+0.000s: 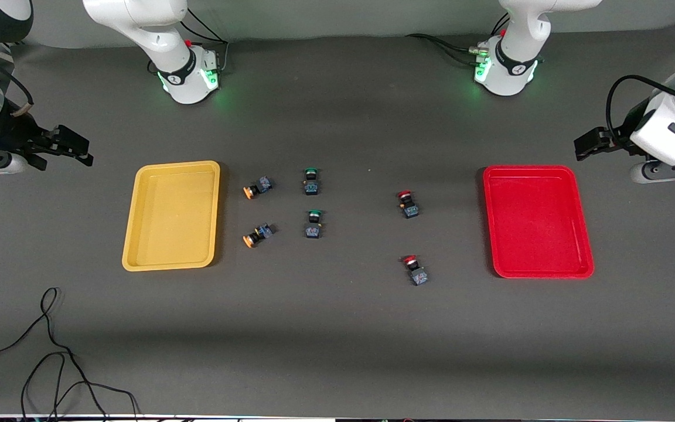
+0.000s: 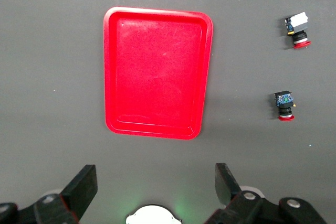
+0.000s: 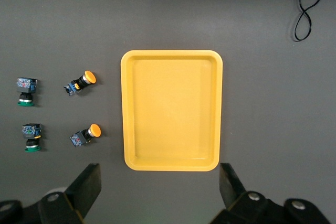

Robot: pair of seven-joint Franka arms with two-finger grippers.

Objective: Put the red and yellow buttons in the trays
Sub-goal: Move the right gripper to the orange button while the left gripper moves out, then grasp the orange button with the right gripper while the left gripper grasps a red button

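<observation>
Nothing is being held yet: both trays are lying bare and all 4 task buttons are sitting on the worktop [image 1: 337,351].

The yellow tray [image 1: 138,234] is serving as landmark. The 2 yellow buttons [image 1: 256,187] [image 1: 257,234] are lying tipped on their sides just beside it, toward the left arm's end. The 2 red buttons [image 1: 408,203] [image 1: 415,269] are resting much farther that way, near the red tray [image 1: 583,234].

The right gripper [image 1: 74,146] is hanging with fingers spread wide over the worktop at the right arm's end. The left gripper [image 1: 586,146] is hanging likewise parted over the left arm's end, past the red tray.

For a clean first pick, I judge each arm should be taking its closest button: the gripper coming straight down, fingers straddling the dark block body, not the round cap, which would likely be slipping. The yellow ones are lying at an angle, so the wrist needs turning to match.

2 green buttons [image 1: 310,180] [image 1: 313,224] are sitting just past the yellow ones from the yellow tray, and must be staying put. A cable [image 1: 50,346] is looping well nearer the camera than that tray, out of the way.
</observation>
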